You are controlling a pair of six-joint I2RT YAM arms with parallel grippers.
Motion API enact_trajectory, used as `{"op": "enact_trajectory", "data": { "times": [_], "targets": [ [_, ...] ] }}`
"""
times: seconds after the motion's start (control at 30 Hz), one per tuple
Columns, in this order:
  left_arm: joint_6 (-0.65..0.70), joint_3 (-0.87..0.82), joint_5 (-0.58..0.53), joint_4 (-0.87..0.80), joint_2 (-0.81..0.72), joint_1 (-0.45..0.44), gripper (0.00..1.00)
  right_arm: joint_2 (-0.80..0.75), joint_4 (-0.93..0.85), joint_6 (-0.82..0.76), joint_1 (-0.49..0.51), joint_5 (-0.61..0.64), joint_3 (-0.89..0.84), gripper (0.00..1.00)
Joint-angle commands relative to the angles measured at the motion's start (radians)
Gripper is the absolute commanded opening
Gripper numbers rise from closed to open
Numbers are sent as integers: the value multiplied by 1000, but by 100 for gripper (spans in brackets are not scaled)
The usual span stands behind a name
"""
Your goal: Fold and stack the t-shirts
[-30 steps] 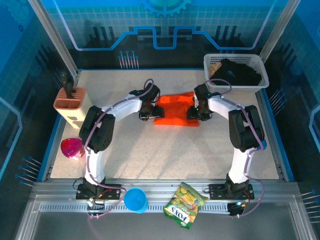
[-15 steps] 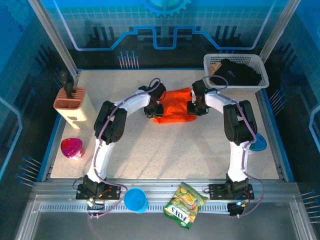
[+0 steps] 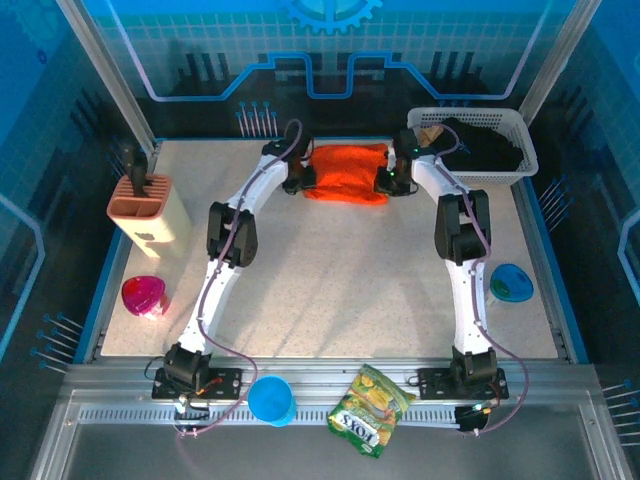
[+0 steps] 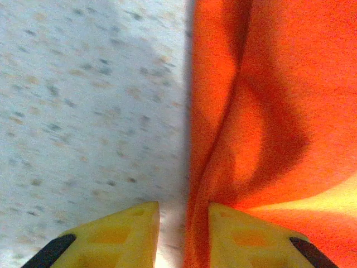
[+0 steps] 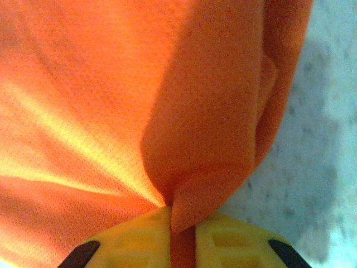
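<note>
The orange t-shirt [image 3: 345, 172] lies bunched at the far middle of the table, just in front of the back edge. My left gripper [image 3: 303, 180] is at its left edge. In the left wrist view that gripper [image 4: 184, 223] is open, and the shirt's [image 4: 268, 111] folded edge lies in the gap against the right finger [image 4: 245, 237], with bare table beside it. My right gripper [image 3: 385, 182] is at the shirt's right edge, and up close it [image 5: 183, 234] is shut on a pinched fold of the orange cloth [image 5: 111, 84]. The black t-shirt [image 3: 480, 145] sits in the white basket [image 3: 425, 122].
The basket stands at the back right, close to my right arm. A knife block [image 3: 145, 205] and a pink cup [image 3: 143, 295] are at the left. A blue dish [image 3: 510, 283] lies at the right edge. A blue cup [image 3: 270, 400] and the snack bag [image 3: 370, 410] rest on the near rail.
Both grippers have carried the orange shirt from the table's middle toward the far edge, arms stretching out. The shirt now lies farther back.
</note>
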Motion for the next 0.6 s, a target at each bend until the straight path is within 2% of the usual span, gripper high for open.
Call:
{"op": "enact_trajectory", "data": {
  "times": [0.0,0.1,0.2,0.27,0.4,0.47,0.57],
  "targets": [
    [75,32,-6,42,23,7,30,97,-102,13,-12,-29,123,18],
    [94,33,-6,58,19,7,32,152,-131,19,-12,-30,202,18],
    [110,33,-15,77,14,7,35,157,-122,33,-12,-39,195,21],
    [118,34,-17,91,4,8,40,140,-105,33,-11,-44,174,31],
    [134,33,-10,114,-42,8,51,77,-100,4,-9,-40,163,57],
    [148,32,-2,128,-81,6,60,29,-111,-10,-10,-23,173,66],
    [167,32,-6,147,-164,6,66,-37,-154,-34,-11,-9,212,72]
  ]
}}
